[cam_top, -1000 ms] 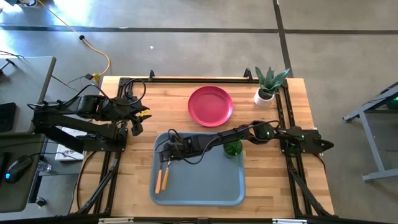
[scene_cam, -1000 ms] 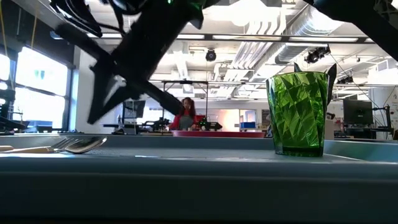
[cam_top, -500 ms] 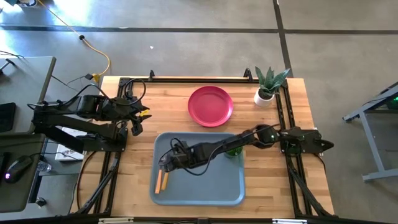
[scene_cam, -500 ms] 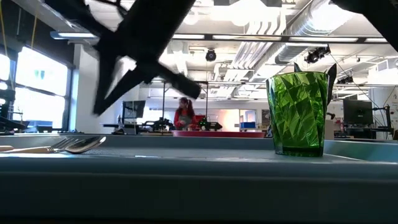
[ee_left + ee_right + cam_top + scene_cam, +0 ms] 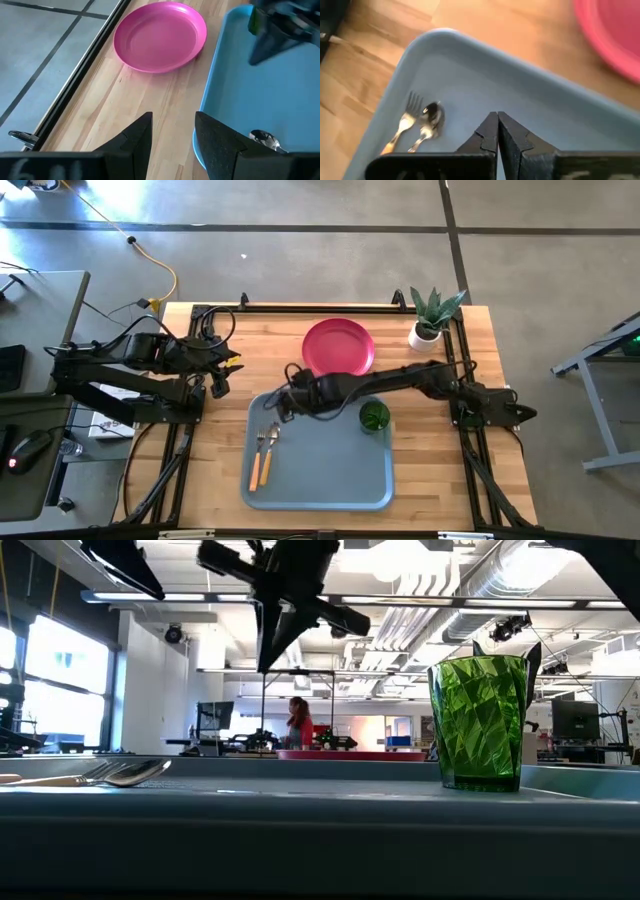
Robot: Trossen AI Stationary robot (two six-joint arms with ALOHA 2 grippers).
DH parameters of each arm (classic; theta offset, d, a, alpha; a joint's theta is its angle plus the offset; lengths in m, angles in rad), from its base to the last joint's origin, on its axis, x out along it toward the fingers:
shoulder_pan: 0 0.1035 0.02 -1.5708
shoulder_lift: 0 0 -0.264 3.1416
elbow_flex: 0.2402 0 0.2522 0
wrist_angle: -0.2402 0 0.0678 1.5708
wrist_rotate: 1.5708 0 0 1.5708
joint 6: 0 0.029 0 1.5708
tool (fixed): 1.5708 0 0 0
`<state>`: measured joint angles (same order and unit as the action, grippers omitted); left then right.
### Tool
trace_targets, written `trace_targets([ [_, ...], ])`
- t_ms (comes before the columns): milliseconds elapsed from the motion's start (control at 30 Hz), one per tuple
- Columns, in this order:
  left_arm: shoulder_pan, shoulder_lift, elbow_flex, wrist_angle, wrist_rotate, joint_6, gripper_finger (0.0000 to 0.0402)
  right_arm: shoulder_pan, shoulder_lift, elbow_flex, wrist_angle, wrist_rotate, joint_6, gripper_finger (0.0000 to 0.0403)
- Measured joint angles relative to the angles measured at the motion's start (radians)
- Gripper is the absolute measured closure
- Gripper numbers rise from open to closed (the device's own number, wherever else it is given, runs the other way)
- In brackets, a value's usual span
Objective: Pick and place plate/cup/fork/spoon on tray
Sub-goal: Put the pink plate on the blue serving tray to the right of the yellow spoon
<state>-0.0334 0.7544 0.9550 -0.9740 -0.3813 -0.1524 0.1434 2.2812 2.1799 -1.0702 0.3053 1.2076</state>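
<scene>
The grey-blue tray (image 5: 320,480) lies at the table's middle near side. The fork (image 5: 259,454) and spoon (image 5: 269,450) lie side by side on its left part, and both show in the right wrist view, the fork (image 5: 404,123) beside the spoon (image 5: 430,120). The green cup (image 5: 374,416) stands upright on the tray's right part. The pink-red plate (image 5: 338,350) rests flat on the wood beyond the tray. My right gripper (image 5: 284,406) is shut and empty, above the tray's far left part. My left gripper (image 5: 172,122) is open and empty at the table's left side.
A white pot with a green plant (image 5: 430,320) stands at the far right corner. Black rails (image 5: 455,360) run along the table's sides. In the low view a person (image 5: 298,725) shows far off in the room behind the table.
My right gripper has gone up from over the fork and spoon and toward the table's far edge, nearer the plate. The fork and spoon stay lying on the tray, now uncovered in the high view.
</scene>
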Motion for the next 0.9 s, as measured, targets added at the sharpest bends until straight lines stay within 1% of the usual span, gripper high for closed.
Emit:
trace_targets([
  [100,0.000,0.000,0.000,-0.001,0.001,0.000,0.0261,-0.039,-0.015,0.000,-0.025,-0.009,-0.076,0.0403],
  [300,0.000,0.000,0.000,-0.002,0.001,-0.001,0.0261,-0.124,-0.027,0.000,-0.090,-0.071,-0.265,0.0402],
  [533,0.000,0.000,0.000,-0.002,-0.014,-0.089,0.0261,-0.235,-0.027,0.000,-0.115,-0.229,-0.529,0.0402],
  [633,0.000,0.000,0.000,-0.002,-0.035,-0.118,0.0261,-0.283,-0.027,0.000,-0.117,-0.309,-0.621,0.0402],
  [700,0.000,0.000,0.000,-0.002,-0.051,-0.142,0.0261,-0.310,-0.025,0.000,-0.120,-0.344,-0.673,0.0402],
  [900,0.000,0.000,0.000,-0.002,-0.089,-0.203,0.0261,-0.370,-0.023,0.000,-0.132,-0.351,-0.803,0.0402],
])
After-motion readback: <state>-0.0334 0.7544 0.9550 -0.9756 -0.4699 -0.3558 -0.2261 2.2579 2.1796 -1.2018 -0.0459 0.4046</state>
